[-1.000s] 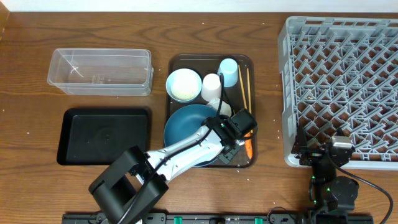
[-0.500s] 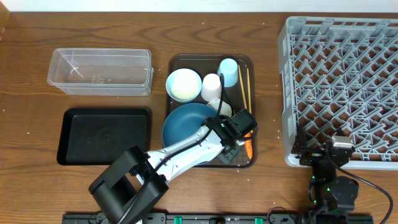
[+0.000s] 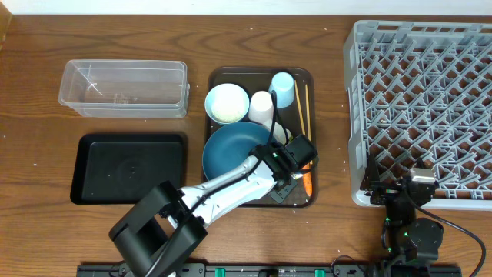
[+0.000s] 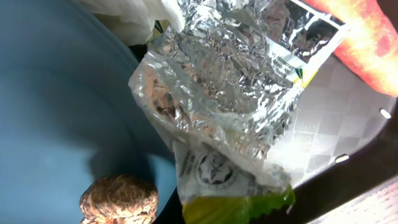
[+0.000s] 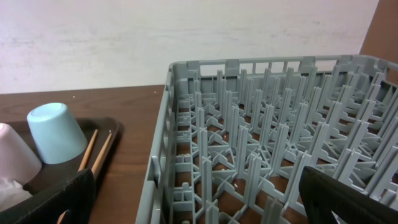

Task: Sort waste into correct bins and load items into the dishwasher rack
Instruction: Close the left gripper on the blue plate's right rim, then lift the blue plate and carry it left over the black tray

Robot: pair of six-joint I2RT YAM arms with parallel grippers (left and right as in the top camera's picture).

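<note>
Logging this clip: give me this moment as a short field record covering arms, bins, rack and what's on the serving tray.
left gripper: over the serving tray's right side, at the wrapper; shut
right gripper: open, empty, by the rack's front edge
clear tub: empty
black tray: empty
rack: no dishes
serving tray: plate, bowl, pink cup, light-blue cup, chopsticks, carrot, wrapper, brown lump
</note>
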